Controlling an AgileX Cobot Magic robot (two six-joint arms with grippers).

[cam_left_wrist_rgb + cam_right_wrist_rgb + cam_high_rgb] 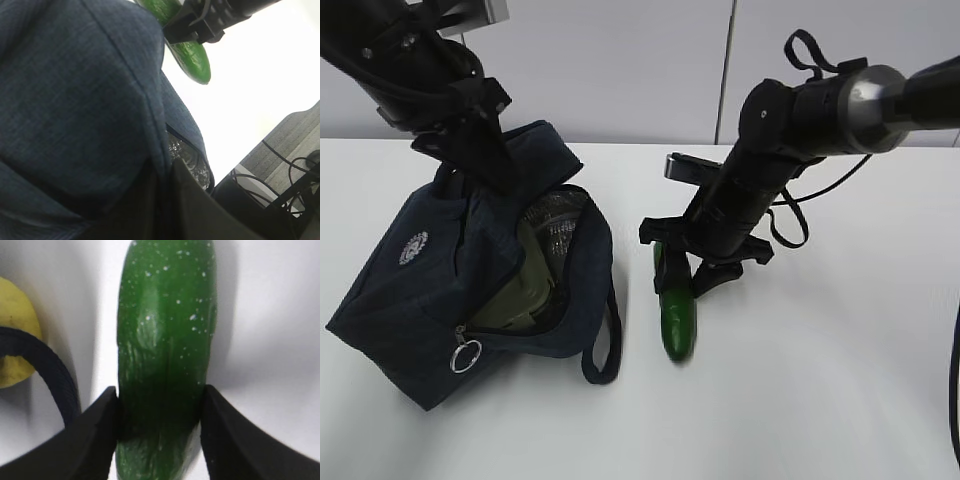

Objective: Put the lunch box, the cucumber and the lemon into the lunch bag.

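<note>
The navy lunch bag stands at the left with its top open, and it fills the left wrist view. The lunch box lies inside, its sage-green lid showing. My left gripper is shut on the bag's upper edge, with fabric pinched between its fingers. My right gripper is shut on the dark green cucumber, whose near end is at the table just right of the bag. Both fingers press its sides in the right wrist view. The lemon lies left of the cucumber, hidden in the exterior view.
A bag handle loop hangs between the bag and the cucumber, and crosses in front of the lemon. The silver ring pull hangs at the bag's front. The white table stretches right. Cables lie beyond the table edge.
</note>
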